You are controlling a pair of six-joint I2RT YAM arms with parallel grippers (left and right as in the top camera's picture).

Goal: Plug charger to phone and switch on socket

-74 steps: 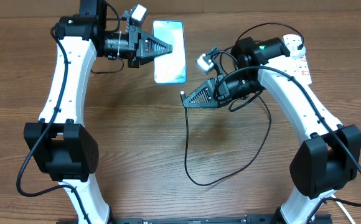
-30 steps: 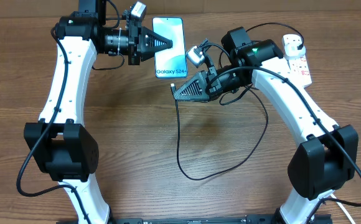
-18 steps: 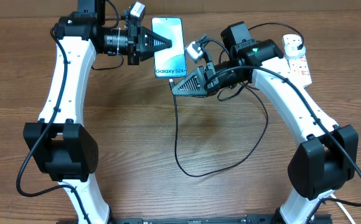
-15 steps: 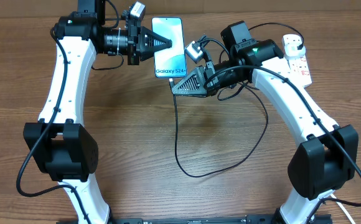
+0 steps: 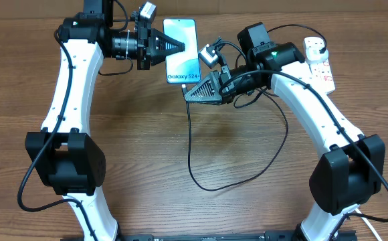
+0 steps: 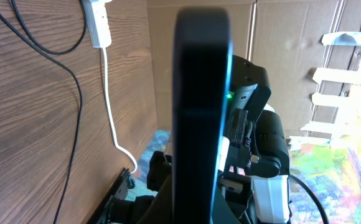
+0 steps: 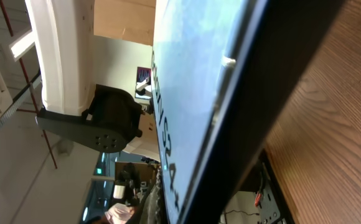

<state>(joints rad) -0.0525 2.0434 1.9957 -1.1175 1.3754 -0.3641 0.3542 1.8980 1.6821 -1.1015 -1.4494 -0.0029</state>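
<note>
Counting across the views, one phone (image 5: 187, 63), one charger (image 5: 190, 147), one socket (image 5: 320, 59) and two grippers were seen over the wooden tabletop (image 5: 140, 154).

The phone was found at the far middle of the tabletop, its lit screen turned upward. Its long axis was laid from the far edge toward the near edge in the overhead view. The end bearing the dark "Galaxy S24+" text was pointed toward the near side.

The left gripper (image 5: 180, 48) was clenched on the phone's left long edge, reaching in from the left. In the left wrist view the phone was seen edge-on, as a dark upright bar in the middle of the picture.

The right gripper (image 5: 187, 96) was placed just beside the phone's near end, slightly to its right, and was clamped on the charger's connector end. In the right wrist view the phone's screen and dark edge filled most of the picture. Whether the connector was touching the phone could not be told.

From the right gripper, the thin black cable was hung down toward the near side. It was looped across the tabletop and led back up under the right arm toward the socket.

The socket was laid at the far right, well apart from the phone.
</note>
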